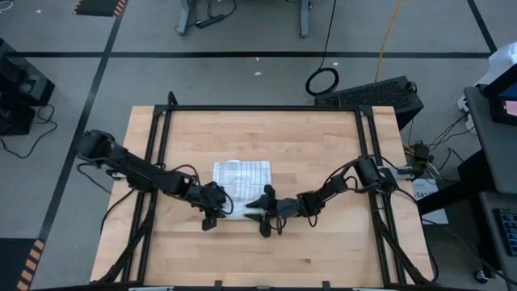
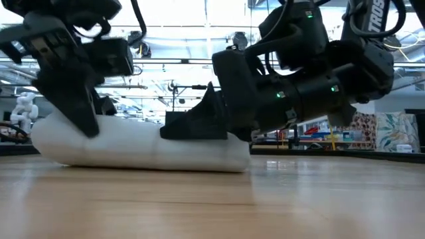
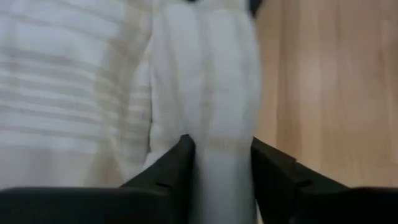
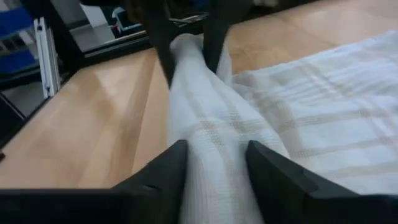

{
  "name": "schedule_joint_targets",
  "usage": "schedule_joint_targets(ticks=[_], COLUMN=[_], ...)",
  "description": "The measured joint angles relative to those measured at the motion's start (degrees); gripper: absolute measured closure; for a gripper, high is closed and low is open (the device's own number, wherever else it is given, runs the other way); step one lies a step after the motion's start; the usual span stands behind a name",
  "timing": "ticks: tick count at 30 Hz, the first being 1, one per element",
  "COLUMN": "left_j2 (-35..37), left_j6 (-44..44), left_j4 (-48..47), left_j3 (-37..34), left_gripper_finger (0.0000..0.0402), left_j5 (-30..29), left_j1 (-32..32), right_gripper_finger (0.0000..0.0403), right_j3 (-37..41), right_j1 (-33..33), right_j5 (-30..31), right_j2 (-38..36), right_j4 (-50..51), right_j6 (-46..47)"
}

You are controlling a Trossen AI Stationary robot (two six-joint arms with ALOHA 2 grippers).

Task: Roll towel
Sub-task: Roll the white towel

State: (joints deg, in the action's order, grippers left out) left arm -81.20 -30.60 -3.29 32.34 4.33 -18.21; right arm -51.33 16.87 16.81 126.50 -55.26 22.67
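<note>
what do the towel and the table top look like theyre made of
Towel: thin woven cloth, likely cotton, matte white with faint check lines; it bunches softly into a roll between the fingers. Table: light wood, probably butcher block, shown by long parallel strips and grain; the low view shows a slight sheen, so it looks sealed.

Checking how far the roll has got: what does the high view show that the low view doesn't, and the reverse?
Only the high view shows the flat, unrolled part of the towel with its check lines, spread on the table. Only the low view shows the rolled part as a thick white tube lying on the wood. Both show the left claw and right claw at the roll's two ends.
</note>
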Motion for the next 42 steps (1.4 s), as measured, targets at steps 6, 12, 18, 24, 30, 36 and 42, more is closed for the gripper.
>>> schedule_joint_targets(ticks=[6,12,18,24,30,36,42], left_j2=[9.6,14.7,10.9,4.2,-1.5,-5.0,-5.8], left_j6=[1.4,5.9,11.9,11.5,11.5,10.2,8.7], left_j4=[-5.8,-3.7,-1.9,-1.5,-1.4,-1.6,-1.6], left_j3=[0.0,0.0,0.0,0.1,0.1,0.2,0.2], left_gripper_finger=[0.0185,0.0142,0.0118,0.0085,0.0070,0.0081,0.0104], left_j5=[-3.7,-15.9,-28.8,-34.2,-39.6,-40.2,-40.6], left_j1=[-0.1,-4.6,-12.8,-18.5,-20.6,-19.5,-17.3], right_gripper_finger=[0.0302,0.0342,0.0345,0.0344,0.0344,0.0344,0.0344], right_j3=[0.1,0.1,0.1,0.1,0.1,0.1,0.1], right_j1=[-1.1,-4.1,-7.3,-8.7,-9.7,-9.8,-9.8], right_j5=[-2.9,-10.0,-15.6,-16.0,-18.2,-20.2,-22.1], right_j2=[0.1,0.0,-0.1,-0.2,-0.2,-0.3,-0.3], right_j4=[-0.1,0.0,-0.3,0.0,0.0,-0.2,-0.5], right_j6=[6.1,12.8,16.1,16.5,18.6,20.9,22.3])
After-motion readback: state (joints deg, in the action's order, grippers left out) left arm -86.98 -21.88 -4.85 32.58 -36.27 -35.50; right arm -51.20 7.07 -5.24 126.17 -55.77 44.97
